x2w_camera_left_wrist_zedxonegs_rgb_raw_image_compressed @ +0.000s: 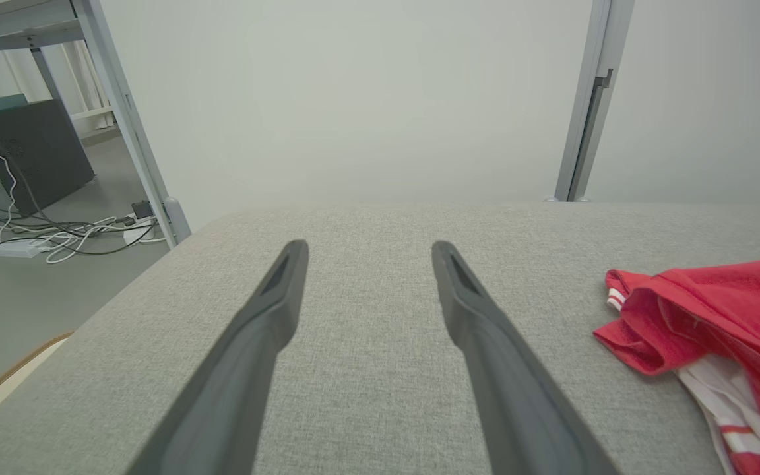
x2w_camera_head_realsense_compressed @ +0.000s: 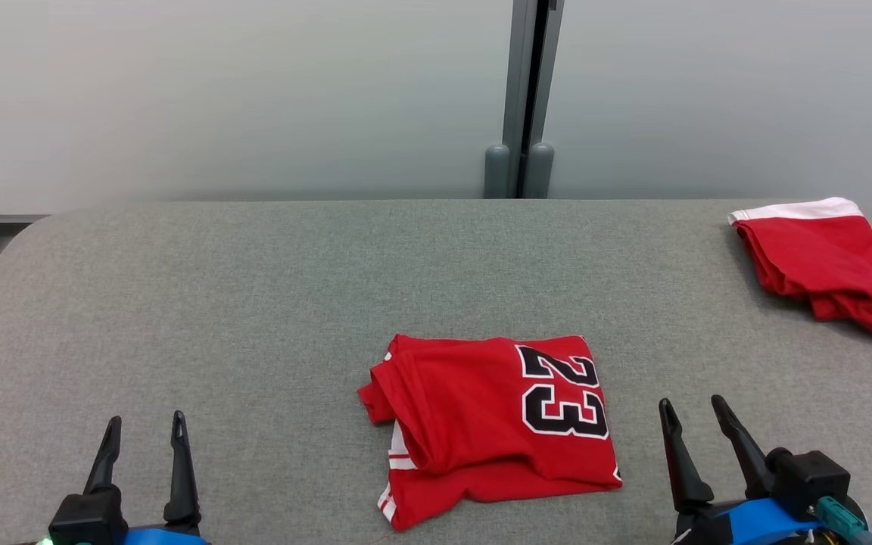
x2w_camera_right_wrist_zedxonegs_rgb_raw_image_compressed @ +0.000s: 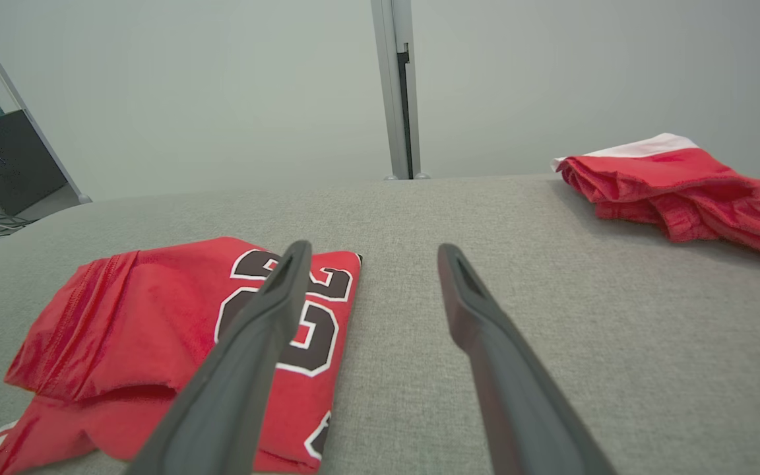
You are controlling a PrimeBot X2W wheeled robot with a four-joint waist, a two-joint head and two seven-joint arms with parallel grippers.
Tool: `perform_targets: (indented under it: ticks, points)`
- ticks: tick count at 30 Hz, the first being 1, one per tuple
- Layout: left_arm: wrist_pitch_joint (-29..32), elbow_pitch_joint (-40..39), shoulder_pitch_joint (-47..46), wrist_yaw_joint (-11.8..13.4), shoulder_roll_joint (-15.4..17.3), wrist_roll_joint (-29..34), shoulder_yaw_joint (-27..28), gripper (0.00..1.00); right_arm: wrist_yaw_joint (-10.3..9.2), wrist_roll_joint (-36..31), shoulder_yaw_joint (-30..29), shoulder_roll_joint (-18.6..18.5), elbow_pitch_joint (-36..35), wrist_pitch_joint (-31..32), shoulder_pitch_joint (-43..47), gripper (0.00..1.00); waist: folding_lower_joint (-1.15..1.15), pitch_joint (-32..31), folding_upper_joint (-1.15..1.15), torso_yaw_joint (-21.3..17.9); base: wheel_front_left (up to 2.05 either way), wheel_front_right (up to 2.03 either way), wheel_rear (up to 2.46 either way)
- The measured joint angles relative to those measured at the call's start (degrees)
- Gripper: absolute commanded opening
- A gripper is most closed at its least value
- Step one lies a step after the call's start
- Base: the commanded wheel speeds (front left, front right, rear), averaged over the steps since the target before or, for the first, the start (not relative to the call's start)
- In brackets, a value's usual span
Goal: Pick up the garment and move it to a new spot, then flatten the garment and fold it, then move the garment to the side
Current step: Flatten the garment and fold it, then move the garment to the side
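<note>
Red garment [x2w_camera_head_realsense_compressed: 474,424] w/ blk-white "23", grey surface [x2w_camera_head_realsense_compressed: 254,303].

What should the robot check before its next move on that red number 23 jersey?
1. The left gripper open, empty: ok.
2. The right gripper open, empty: ok.
3. The red jersey with black 23 lies between them, touched by neither: ok.
4. Jersey flat: not ok, its left edge is bunched.
5. The red garment with white band lies apart, far right: ok.
6. Bare grey fabric tabletop left of the jersey: ok.
</note>
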Motion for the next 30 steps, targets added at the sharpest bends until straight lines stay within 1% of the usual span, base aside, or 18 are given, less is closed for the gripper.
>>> perform_targets:
  ticks: [15,18,23,30]
  points:
    - [0.0,0.2,0.0,0.4,0.2,-0.7,-0.3,1.00,0.00,0.0,0.4,0.0,2.0,0.0,-1.2,1.00,0.00,0.1,0.00,0.0,0.00,0.00,0.00]
    - [0.0,-0.1,-0.1,0.5,0.2,-0.8,-0.5,1.00,0.00,-0.4,0.4,0.0,2.5,0.2,-4.1,1.00,0.00,0.5,0.00,0.1,0.00,0.00,0.00]
    - [0.0,0.1,-0.9,0.5,0.6,-1.2,-0.5,1.00,0.00,-1.4,1.4,0.0,4.0,2.2,-10.4,1.00,0.00,1.5,0.00,0.2,0.00,0.00,0.00]
    - [0.0,-0.4,-2.8,0.5,0.5,-1.3,-1.1,1.00,0.00,-1.5,4.5,0.0,11.5,6.1,-17.0,1.00,0.00,3.5,0.00,1.0,0.00,0.00,0.00]
